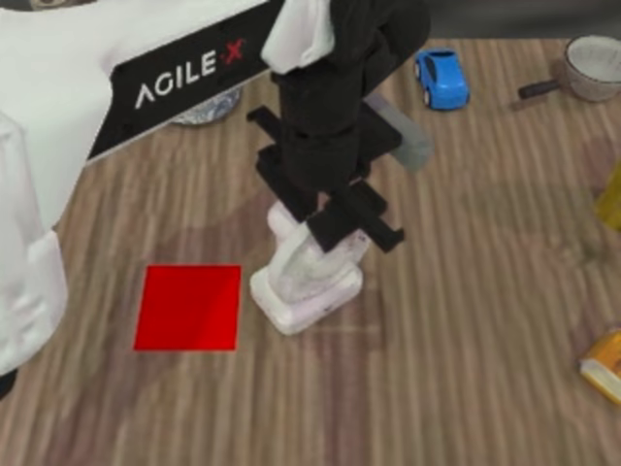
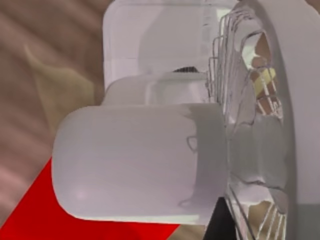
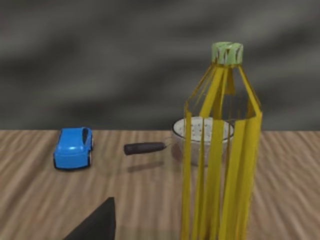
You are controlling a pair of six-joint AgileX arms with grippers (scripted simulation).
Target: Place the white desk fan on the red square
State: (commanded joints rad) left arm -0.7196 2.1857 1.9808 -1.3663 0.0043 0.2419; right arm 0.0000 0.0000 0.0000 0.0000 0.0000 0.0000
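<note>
Gripping the white desk fan (image 1: pixel 306 277) with my left gripper (image 1: pixel 335 228) closed on its wire guard's rim, I judge it light, top-heavy.

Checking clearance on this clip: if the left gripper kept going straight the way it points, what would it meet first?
The white desk fan itself: the left gripper points down at it from directly above, apparently already around it. The table lies beneath.

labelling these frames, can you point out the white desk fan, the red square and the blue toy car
white desk fan (image 1: pixel 306 289): top view, on its base, just right of the square
red square (image 1: pixel 188 307): top view, middle of the flat patch
blue toy car (image 1: pixel 442 78): top view, on its roof, at the table's far side
</note>
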